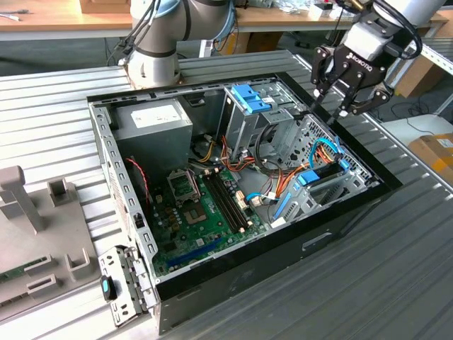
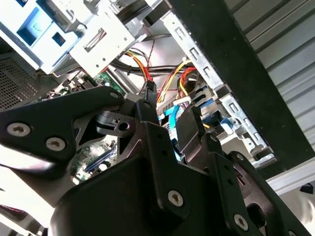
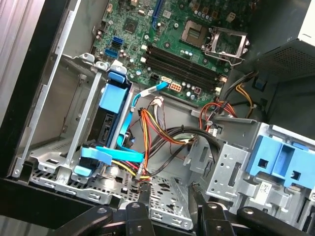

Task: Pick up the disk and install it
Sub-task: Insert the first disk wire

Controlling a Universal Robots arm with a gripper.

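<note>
The disk [image 1: 311, 178] stands on edge in a metal drive cage at the corner of the open computer case toward the exterior view's right. Its bright blue frame [image 3: 114, 98] shows along the top edge, and a flat blue cable [image 3: 113, 153] runs across its end. My gripper [image 1: 329, 106] hangs above the case's rim, up and away from the disk and not touching it. It is open, and in both wrist views nothing sits between the black fingertips [image 3: 144, 195]. The gripper [image 2: 172, 103] points down over the case's rim, to one side of the coloured wires.
A grey power supply box [image 1: 152, 124] with a white sticker fills the case's far corner. A metal cage with a blue latch [image 1: 249, 95] stands beside it. The motherboard [image 1: 205, 212] lies on the case floor. A grey fixture [image 1: 28, 212] sits outside on the slatted table.
</note>
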